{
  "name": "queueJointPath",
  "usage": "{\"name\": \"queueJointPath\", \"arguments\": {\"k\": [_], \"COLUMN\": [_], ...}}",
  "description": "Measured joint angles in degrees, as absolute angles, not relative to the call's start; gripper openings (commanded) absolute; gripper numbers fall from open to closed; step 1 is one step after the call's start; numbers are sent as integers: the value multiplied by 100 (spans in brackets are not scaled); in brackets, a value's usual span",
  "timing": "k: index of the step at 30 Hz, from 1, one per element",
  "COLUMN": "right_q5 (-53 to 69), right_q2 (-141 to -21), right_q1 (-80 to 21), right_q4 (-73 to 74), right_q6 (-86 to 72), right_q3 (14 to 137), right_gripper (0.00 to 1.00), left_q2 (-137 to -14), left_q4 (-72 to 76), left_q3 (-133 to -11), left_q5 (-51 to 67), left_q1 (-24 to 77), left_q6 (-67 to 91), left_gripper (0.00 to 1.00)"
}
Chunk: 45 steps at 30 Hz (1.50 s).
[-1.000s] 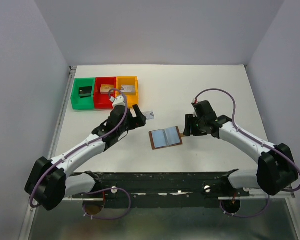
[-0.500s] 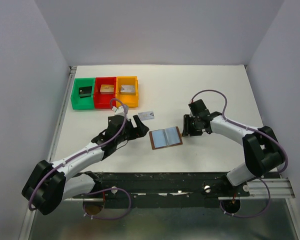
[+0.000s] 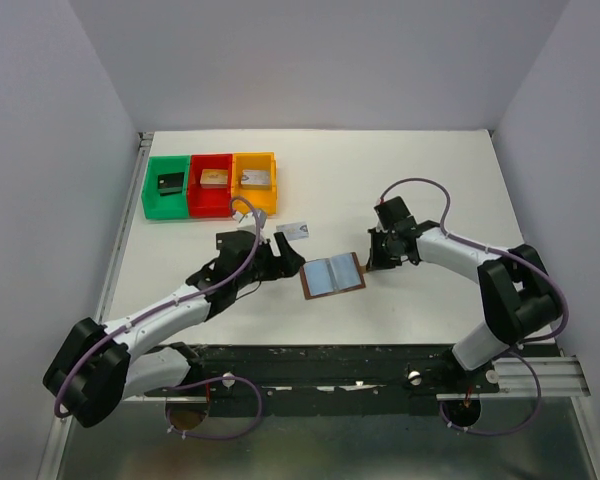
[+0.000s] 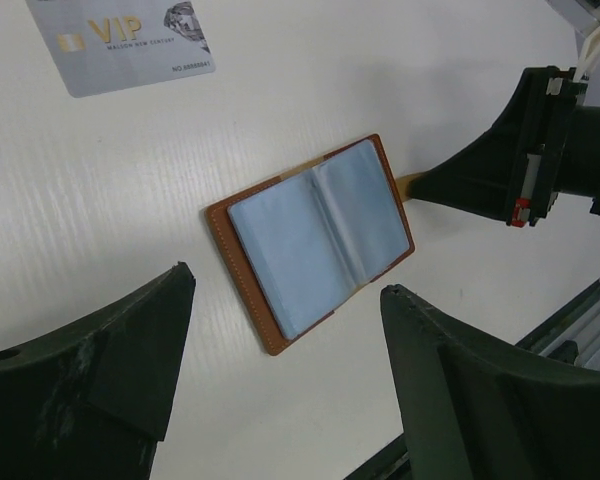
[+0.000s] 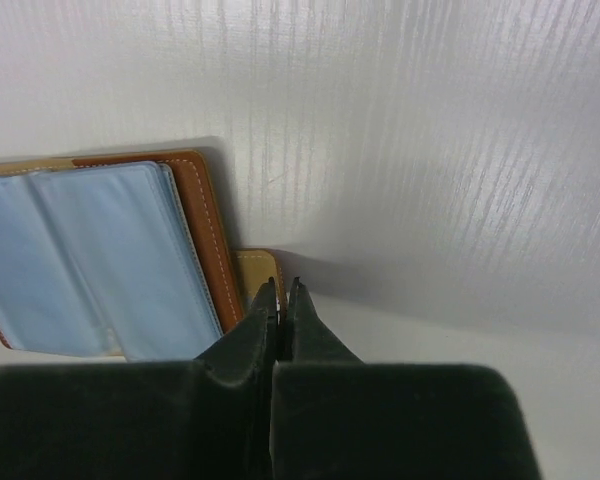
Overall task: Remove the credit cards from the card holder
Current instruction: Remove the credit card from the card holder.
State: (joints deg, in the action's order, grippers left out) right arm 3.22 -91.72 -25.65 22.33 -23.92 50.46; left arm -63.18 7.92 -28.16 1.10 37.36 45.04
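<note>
Plainly, the card holder [image 3: 332,274] lay open and flat on the table [image 3: 420,180] between my two arms, blue sleeves up. Its long axis ran left to right, the right end tipped slightly away from me. My right gripper [image 5: 282,292] was closed, tips down at the tan snap tab [image 5: 257,268] poking from the holder's right edge. Whether they pinched it or pinned it to the table I could not tell. My left gripper [image 4: 285,300] hung wide open just left of the holder, which showed between its two fingers in the wrist view. So I judged the left to be the free hand, the one to reach in rightward along that long axis. One grey card [image 4: 120,45] lay on the table just beyond the holder's far-left corner, apart from it. Whether any card sat in the sleeves I could not tell. There was bare table beyond and to the right. The coloured bins [image 3: 210,185] stood well off at the far left.
</note>
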Motion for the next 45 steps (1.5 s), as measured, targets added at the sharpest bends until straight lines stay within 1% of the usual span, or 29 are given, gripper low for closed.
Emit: {"name": "queueJointPath", "arguments": {"k": [2, 7, 8, 9, 10, 11, 12, 17, 22, 27, 39, 45], "right_q5": [381, 659, 733, 810, 888, 976, 1048, 1365, 1625, 1865, 2316, 2412], "right_q2": [-9096, -8383, -8215, -8073, -7966, -7887, -7824, -7579, -7382, -7325, -7319, -7253], "right_q1": [-2565, -2554, -2552, -2550, -2550, -2550, -2550, -2550, -2550, -2550, -2550, -2550], "right_q4": [2154, 2003, 1999, 1997, 1986, 1973, 1962, 1957, 1931, 1896, 1752, 1750], "right_q6": [-2392, -2250, -2231, -2204, -2189, -2176, -2156, -2110, -2093, -2093, -2093, -2093], "right_q3": [5006, 4598, 4515, 4451, 4410, 4379, 4357, 4274, 4274, 4274, 4281, 4289], "right_gripper": [0, 0, 0, 0, 0, 0, 0, 0, 0, 0, 0, 0], "left_q2": [-6401, -7091, -7249, -7389, -7522, -7675, -7848, -8600, -9032, -9155, -9550, -9633], "left_q4": [729, 386, 381, 370, 351, 320, 283, 60, -62, -117, -95, -91], "left_q3": [-2936, -3859, -3918, -4038, -4141, -4263, -4392, -4908, -5142, -5251, -5424, -5498], "left_q5": [113, 320, 353, 440, 523, 633, 733, 1216, 1559, 1752, 2003, 2051], "left_q1": [3813, 4064, 4104, 4147, 4187, 4219, 4254, 4353, 4386, 4423, 4438, 4462], "left_q6": [4412, 3946, 3896, 3830, 3754, 3677, 3614, 3350, 3227, 3168, 3129, 3127], "left_gripper": [82, 65, 64, 60, 58, 54, 54, 53, 58, 60, 60, 62]}}
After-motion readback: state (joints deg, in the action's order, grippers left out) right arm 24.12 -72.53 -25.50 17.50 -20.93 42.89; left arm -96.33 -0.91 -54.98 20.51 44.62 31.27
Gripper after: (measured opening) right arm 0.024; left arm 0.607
